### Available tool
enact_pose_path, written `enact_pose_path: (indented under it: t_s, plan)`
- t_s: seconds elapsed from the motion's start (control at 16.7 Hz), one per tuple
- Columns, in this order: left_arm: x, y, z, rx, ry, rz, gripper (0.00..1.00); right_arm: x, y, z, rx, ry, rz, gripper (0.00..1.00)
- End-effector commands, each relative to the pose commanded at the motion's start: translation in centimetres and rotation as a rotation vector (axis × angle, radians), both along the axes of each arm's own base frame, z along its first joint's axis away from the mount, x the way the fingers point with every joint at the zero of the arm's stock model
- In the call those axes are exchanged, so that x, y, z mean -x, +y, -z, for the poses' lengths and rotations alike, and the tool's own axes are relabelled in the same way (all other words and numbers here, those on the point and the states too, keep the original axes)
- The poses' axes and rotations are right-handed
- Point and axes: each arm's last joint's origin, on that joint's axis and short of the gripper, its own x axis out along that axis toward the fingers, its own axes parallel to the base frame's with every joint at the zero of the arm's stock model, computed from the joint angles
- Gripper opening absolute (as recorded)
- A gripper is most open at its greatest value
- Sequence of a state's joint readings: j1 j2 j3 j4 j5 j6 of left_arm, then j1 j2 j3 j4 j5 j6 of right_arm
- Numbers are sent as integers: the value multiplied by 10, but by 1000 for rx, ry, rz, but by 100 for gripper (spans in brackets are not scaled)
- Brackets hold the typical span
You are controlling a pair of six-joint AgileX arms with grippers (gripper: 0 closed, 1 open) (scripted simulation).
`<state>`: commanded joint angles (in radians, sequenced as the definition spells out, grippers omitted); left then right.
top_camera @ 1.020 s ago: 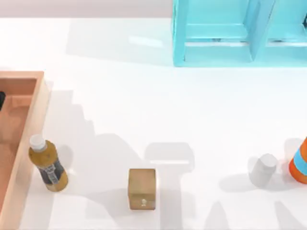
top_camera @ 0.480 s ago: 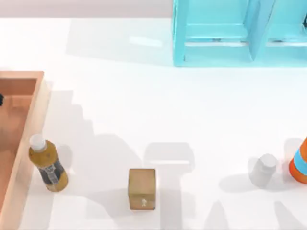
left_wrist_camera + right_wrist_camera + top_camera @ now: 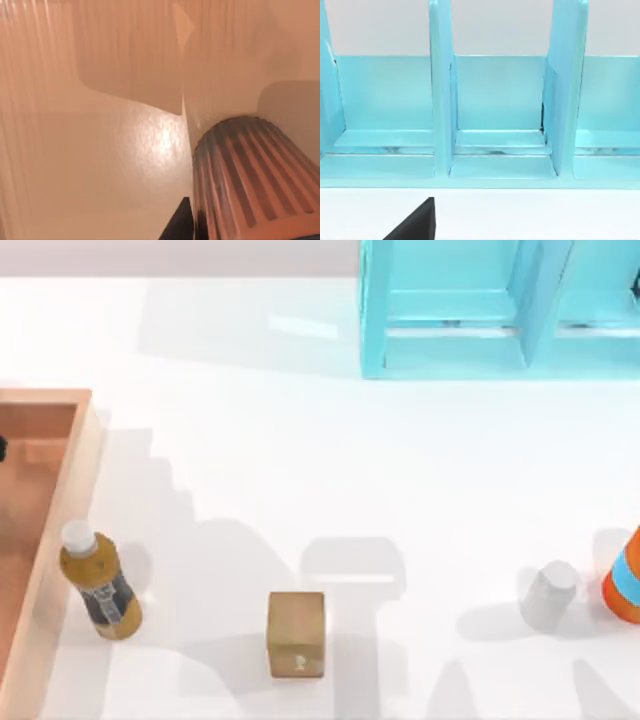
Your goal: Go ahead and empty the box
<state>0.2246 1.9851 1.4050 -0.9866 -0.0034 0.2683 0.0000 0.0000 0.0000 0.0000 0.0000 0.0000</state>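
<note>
The box (image 3: 62,502) lies at the table's left edge, with light wood-like walls and a darker orange floor (image 3: 25,490). A small dark part of my left arm (image 3: 2,448) shows over it at the frame edge. The left wrist view looks closely into the box (image 3: 100,55). There a ribbed round object (image 3: 245,180), orange with dark grooves, stands against a wall. One dark finger (image 3: 176,227) of my left gripper pokes in beside it. My right gripper faces the cyan shelf, with one dark finger (image 3: 415,224) in the right wrist view.
An amber bottle (image 3: 98,582) with a white cap stands just outside the box's right wall. A tan cube (image 3: 296,633) sits at the front centre. A white jar (image 3: 549,594) and an orange-and-blue object (image 3: 626,580) stand at the right. The cyan shelf unit (image 3: 450,310) stands at the back right.
The dark part of my left arm over the box has drawn back toward the left edge and shows smaller. Nothing else has moved.
</note>
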Motion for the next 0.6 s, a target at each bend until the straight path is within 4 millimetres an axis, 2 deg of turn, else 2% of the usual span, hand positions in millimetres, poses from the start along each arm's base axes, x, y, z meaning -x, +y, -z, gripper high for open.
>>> enact_pose_path:
  t_s: [0.36,0.48,0.6]
  plan:
    - [-1,-3,-7,-13,-10,6,0,0,0,0,0,0,0,100]
    - [-7,-11,-32,-54,-54,21,0,0,0,0,0,0,0,100]
    - [-11,-21,-68,-100,-120,38,0,0,0,0,0,0,0,100]
